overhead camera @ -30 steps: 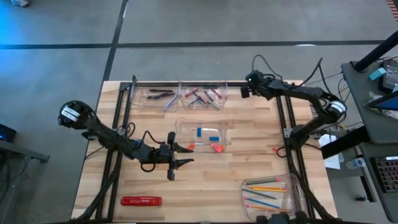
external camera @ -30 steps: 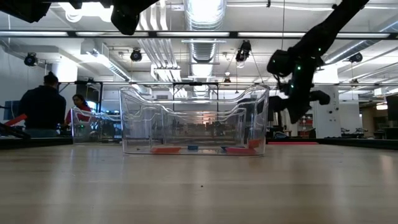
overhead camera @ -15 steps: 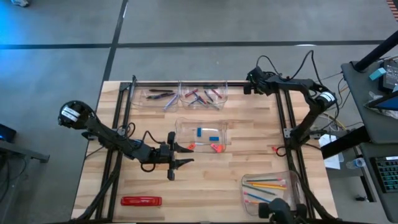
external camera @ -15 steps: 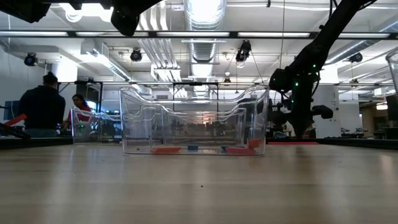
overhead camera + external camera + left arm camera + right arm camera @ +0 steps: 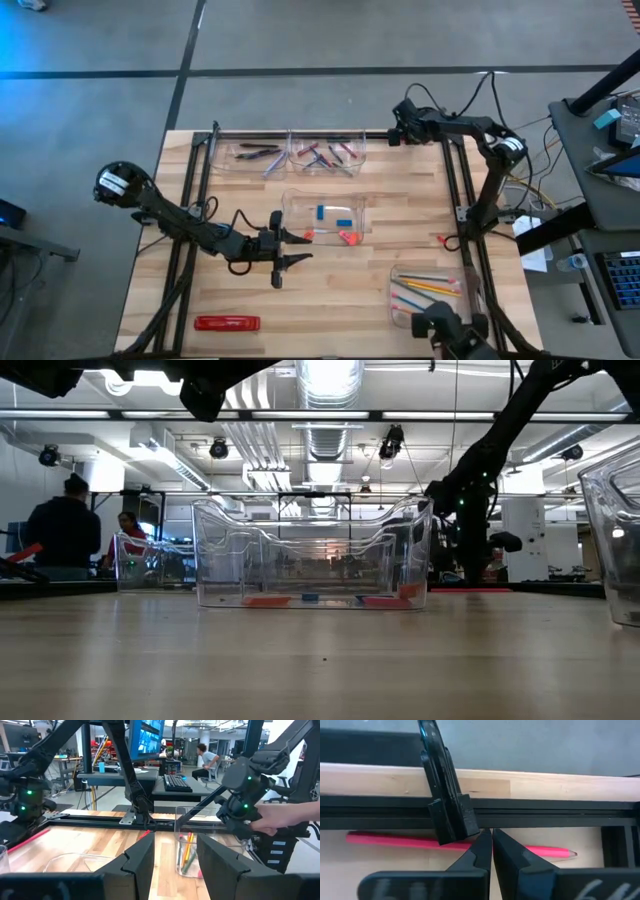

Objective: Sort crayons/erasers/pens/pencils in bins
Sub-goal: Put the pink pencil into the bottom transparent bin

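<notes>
Left gripper point(image 5: 292, 247) held high over mid-table, fingers parted, holding nothing; right gripper point(image 5: 491, 849) pinched closed, empty, hovering at the far rail above a pink pencil point(image 5: 395, 840).

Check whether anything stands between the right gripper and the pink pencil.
Yes: a black bracket from the frame rail crosses the pink pencil, just beside the tips of the shut right gripper.

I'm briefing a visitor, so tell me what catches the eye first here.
A clear bin of erasers sits mid-table, with the left gripper open just beside it. Two more bins of pens and crayons line the far edge, near the right gripper, shut. A fourth bin of pencils stands at the near right corner.
</notes>
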